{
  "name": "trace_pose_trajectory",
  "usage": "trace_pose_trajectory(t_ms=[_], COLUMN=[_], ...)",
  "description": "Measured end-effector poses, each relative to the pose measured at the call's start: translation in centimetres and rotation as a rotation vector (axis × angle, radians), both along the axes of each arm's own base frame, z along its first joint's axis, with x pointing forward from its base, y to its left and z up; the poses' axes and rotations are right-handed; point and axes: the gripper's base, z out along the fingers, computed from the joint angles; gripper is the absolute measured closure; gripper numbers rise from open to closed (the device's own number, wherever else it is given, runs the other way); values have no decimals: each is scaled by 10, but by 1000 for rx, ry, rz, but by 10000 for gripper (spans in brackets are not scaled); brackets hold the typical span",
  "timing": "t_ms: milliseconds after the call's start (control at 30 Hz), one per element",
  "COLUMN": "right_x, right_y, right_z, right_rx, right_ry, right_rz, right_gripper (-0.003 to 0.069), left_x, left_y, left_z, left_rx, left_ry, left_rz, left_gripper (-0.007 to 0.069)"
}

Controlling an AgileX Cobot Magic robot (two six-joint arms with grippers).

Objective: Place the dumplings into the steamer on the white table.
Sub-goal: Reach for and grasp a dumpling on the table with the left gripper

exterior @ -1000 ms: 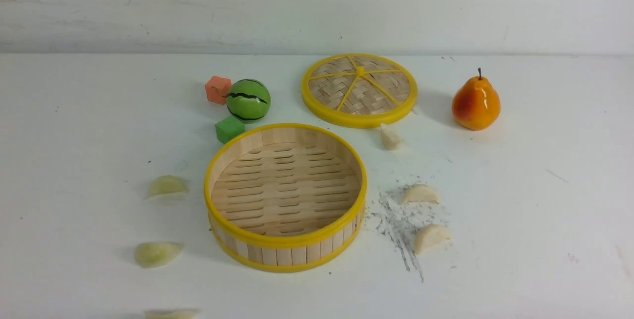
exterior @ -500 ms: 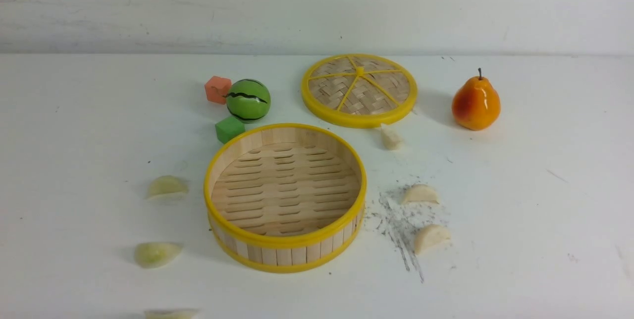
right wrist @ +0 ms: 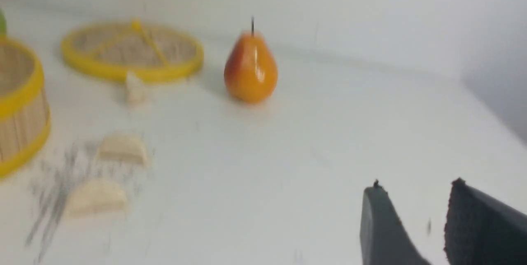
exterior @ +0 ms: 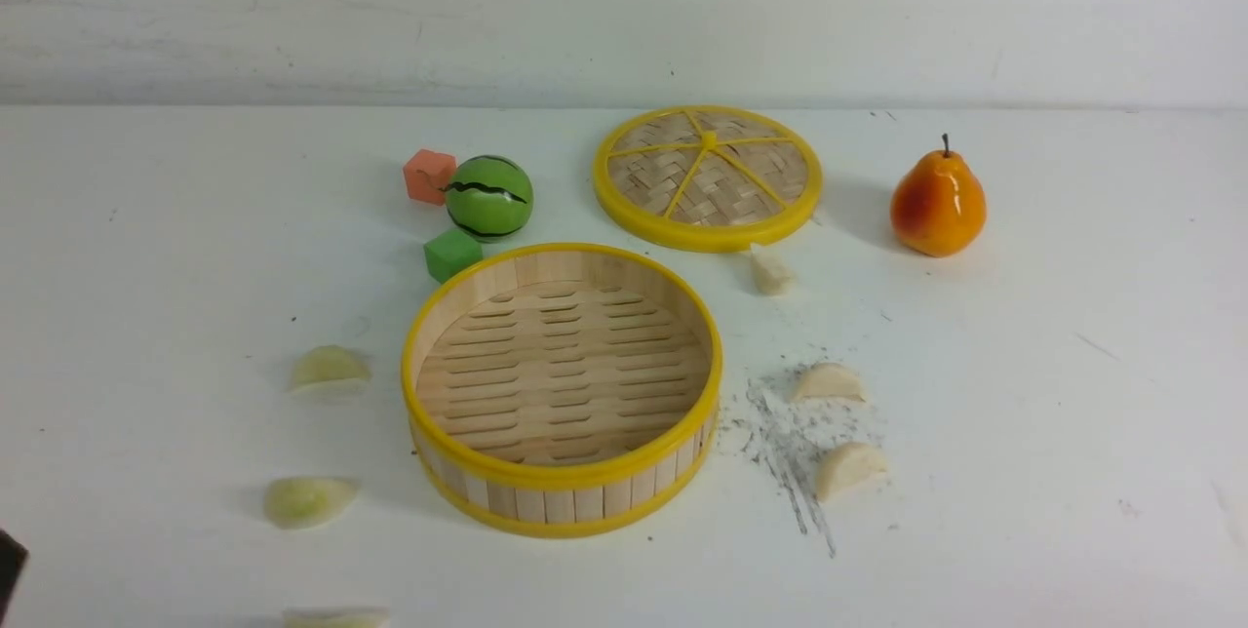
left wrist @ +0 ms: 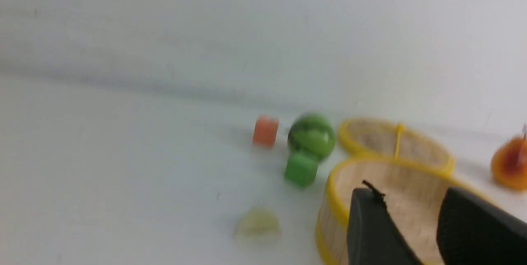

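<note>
You're at the first pick: the steamer [exterior: 561,501] sits empty, green dumplings [exterior: 330,367] at its 9 o'clock, cream ones [exterior: 827,382] at 3. Your left gripper [left wrist: 411,232] and right gripper [right wrist: 420,232] gape apart, holding nothing; lower one over a dumpling next

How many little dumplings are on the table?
6. Left of the steamer: two green dumplings, plus one cut off at the frame edge. Right of it: one cream dumpling by the lid, two at the scuff marks.
</note>
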Motion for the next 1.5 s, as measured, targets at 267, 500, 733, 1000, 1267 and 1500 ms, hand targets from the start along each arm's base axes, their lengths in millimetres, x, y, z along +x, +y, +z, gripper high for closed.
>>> trace_pose_trajectory(t_ms=[267, 500, 733, 1000, 1267, 1500], right_x=[-17, -27, -26, 33, 66, 74], right_y=[2, 2, 2, -1, 2, 23], right_z=[48, 62, 115, 109, 36, 32], right_rx=[92, 399, 447, 353, 343, 312], right_ry=[-564, -730, -576, 33, 816, 865], right_rz=[53, 208, 177, 10, -81, 181], right_gripper=[419, 426, 638, 669, 668, 666], left_x=[-16, -24, -27, 71, 126, 139], left_y=[2, 4, 5, -11, -41, -86], left_z=[35, 48, 138, 156, 79, 36], left_rx=[-94, -302, -252, -143, 28, 126], left_ry=[-424, -504, -382, 273, 1159, 1444], left_rz=[-19, -118, -81, -23, -133, -367], left_gripper=[387, 400, 610, 638, 638, 638])
